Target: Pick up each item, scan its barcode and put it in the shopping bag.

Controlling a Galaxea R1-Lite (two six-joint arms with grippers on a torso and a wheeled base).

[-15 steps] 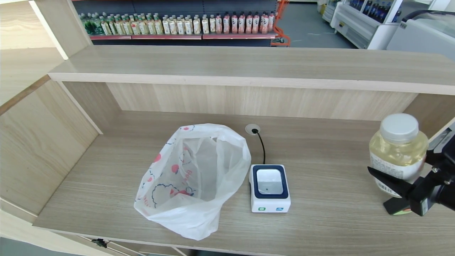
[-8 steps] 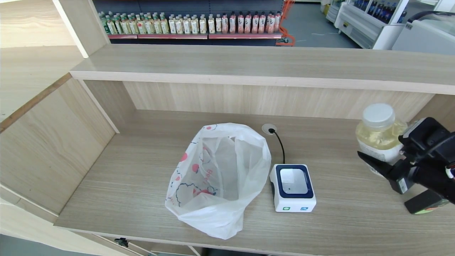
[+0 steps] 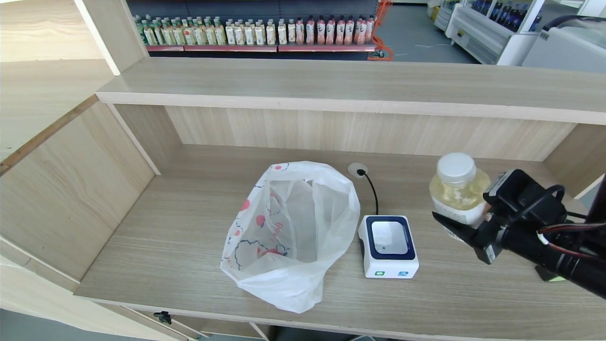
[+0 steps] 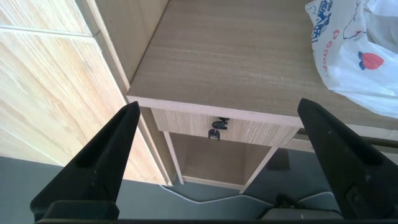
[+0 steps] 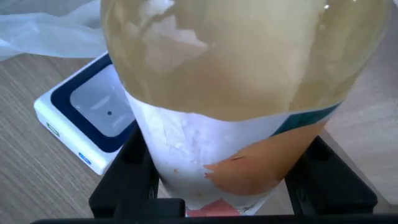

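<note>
Right gripper (image 3: 463,223) is clamping the white-capped jar (image 3: 455,192); we are judging scanning in hand, next presenting it to the barcode scanner (image 3: 388,240) nearby.

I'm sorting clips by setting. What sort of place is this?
Likely a shop checkout: a white, blue-framed barcode scanner and a white printed plastic shopping bag sit on a pale wooden counter, with shelves of drink bottles behind.

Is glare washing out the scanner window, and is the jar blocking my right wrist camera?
Head view: the scanner window carries a pale sheen but its dark dot still shows; shadows on the counter are faint. Right wrist view: the jar sits close to the lens and hides much of the counter, with the scanner visible beside it.
</note>
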